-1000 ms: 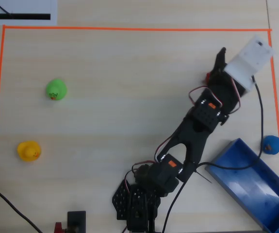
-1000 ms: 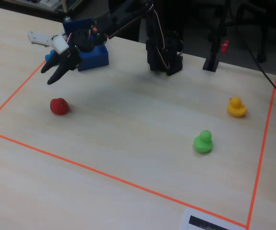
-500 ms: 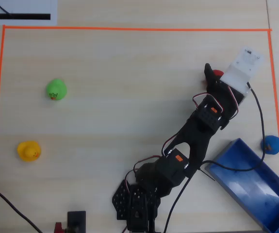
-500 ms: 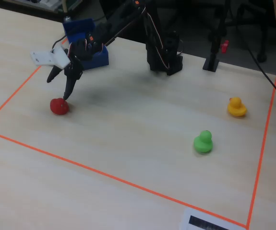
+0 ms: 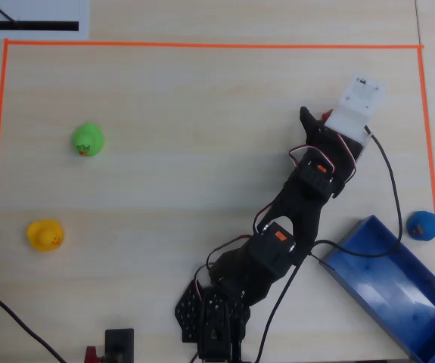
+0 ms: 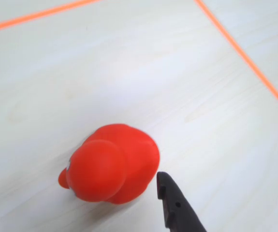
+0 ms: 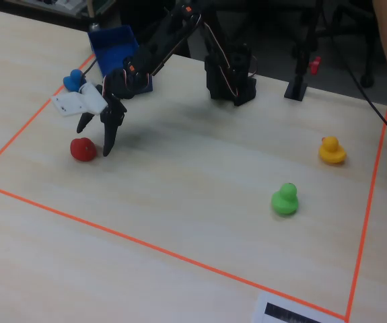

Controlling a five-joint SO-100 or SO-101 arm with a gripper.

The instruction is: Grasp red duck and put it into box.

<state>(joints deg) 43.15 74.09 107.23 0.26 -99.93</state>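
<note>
The red duck (image 6: 109, 164) stands on the table inside the taped area; it also shows in the fixed view (image 7: 82, 149), and only a sliver of it (image 5: 327, 116) shows beside the arm in the overhead view. My gripper (image 7: 93, 140) is open and low over the table, with its jaws spread on either side of the duck and not touching it. In the wrist view only one black finger (image 6: 175, 203) shows, just right of the duck. The blue box (image 5: 395, 291) lies empty at the table's lower right in the overhead view, and behind the arm in the fixed view (image 7: 112, 42).
A blue duck (image 5: 423, 224) sits by the box just inside the orange tape (image 5: 202, 44). A green duck (image 5: 87, 140) and a yellow duck (image 5: 45, 235) stand far to the left. The arm's base (image 5: 217, 318) and cables are at the bottom centre.
</note>
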